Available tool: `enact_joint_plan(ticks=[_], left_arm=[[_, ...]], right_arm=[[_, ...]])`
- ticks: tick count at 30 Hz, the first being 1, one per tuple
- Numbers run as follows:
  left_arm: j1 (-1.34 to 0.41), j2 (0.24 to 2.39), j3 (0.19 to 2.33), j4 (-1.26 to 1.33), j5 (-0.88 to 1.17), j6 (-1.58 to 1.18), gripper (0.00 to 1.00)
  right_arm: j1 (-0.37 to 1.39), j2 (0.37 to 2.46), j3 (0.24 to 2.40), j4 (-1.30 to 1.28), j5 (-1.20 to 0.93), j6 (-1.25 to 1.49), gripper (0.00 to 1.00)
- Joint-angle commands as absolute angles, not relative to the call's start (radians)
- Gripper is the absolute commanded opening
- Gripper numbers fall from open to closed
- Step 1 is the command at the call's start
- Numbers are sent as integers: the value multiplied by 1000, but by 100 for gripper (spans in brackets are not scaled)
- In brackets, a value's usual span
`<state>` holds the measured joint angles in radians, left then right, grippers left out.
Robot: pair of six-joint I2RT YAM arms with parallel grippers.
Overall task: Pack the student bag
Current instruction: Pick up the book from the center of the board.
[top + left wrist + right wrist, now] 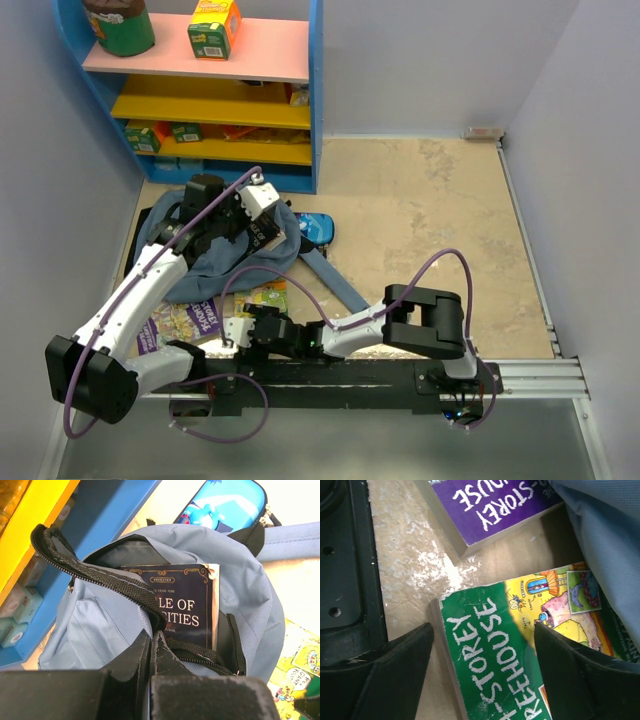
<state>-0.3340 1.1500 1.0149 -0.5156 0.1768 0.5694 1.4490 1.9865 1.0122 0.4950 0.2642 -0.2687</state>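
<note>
You've got a blue shelf [316,100] at the back of the desk [430,210], with a green jar [120,25] and a green-yellow box [215,28] on its pink top board. A blue pencil case [318,228] lies just in front. Closer in, a purple book [490,505] and a green book [490,650] lie flat, near each other.

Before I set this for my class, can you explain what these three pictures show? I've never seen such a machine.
Two robot arms stand at a table. One picture looks down from above; the other two come from cameras on each wrist. The left tool is shut, pinching the zip edge of a backpack with a dark book inside. The right tool is open over a green book; a purple book lies beside it.
</note>
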Motion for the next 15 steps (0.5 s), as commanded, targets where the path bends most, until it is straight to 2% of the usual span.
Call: enact_joint_plan(ticks=[1,4,5,7,8,9,13,15], left_arm=[[-330,1115,1014,-456,224,584,0],[-330,1117,1012,-463,233,584,0],[-330,1117,1011,-463,235,584,0],[-330,1115,1009,-468,236,584,0],[-330,1114,1009,-471,236,587,0],[-330,1112,1008,-474,238,591,0],[-330,1108,1003,-482,242,600,0],[-330,1108,1002,-485,250,601,0]], right_arm=[[1437,1977,1009,506,203,-221,81],[1407,1971,1002,496,114,-175,70],[1396,1973,1002,491,69,-164,62],[1378,1977,1003,491,42,-143,54],[1373,1980,1006,479,22,-138,43],[1367,1985,1015,471,18,-135,38],[1368,2017,1038,422,31,-140,27],[1368,2019,1035,413,46,-138,17]])
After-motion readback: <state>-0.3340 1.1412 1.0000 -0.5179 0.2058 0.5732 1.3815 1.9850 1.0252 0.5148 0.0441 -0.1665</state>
